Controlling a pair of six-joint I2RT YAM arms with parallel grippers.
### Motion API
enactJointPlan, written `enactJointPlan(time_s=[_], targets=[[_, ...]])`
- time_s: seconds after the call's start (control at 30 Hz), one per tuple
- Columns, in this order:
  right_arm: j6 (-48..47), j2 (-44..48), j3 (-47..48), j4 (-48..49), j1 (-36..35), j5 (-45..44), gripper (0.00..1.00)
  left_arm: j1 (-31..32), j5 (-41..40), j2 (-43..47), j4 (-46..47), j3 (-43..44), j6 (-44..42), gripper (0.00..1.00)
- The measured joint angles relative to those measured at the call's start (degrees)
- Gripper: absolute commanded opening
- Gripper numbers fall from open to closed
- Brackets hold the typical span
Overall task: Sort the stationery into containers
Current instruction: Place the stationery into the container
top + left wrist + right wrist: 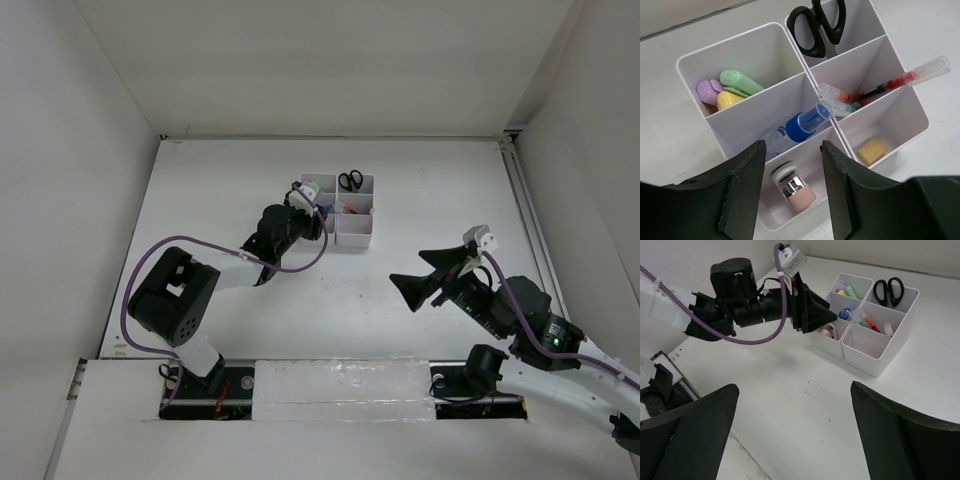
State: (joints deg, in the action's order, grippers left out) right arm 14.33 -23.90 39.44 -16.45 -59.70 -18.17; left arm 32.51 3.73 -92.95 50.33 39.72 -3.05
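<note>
Pastel highlighters [732,82] x3, pens [840,95] approx. 3

One white six-compartment organizer [765,55]. Inside are three highlighters [737,82], one pair of scissors [817,27], one eraser [871,150] and one blue-capped tube [800,125].

Your right pincer [794,390] stands wide open over the white surface [790,430], with nothing between its fingers. Ahead of it and to the right sits the white organizer [860,357], with black-handled scissors [889,290] upright in its far right compartment. Straight ahead, the left pincer [830,319] has its tips at the organizer's near left corner.
</note>
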Motion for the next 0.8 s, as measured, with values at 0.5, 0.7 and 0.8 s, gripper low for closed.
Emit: enactJointPlan(time_s=[0.5,0.7,0.8], targets=[[-0.63,-0.83,0.00,0.00,0.00,0.24,1.00,0.00,-0.98,6.71,-1.75,-0.63,2.43,1.00],[-0.11,-1.38,0.13,-0.22,0.00,-1.05,1.00,0.00,-3.56,13.22,-4.98,-1.90,4.98,1.00],[1.49,-2.29,1.66,-2.34,0.00,-4.20,1.00,0.02,-6.34,17.03,-9.40,-1.90,7.15,1.00]])
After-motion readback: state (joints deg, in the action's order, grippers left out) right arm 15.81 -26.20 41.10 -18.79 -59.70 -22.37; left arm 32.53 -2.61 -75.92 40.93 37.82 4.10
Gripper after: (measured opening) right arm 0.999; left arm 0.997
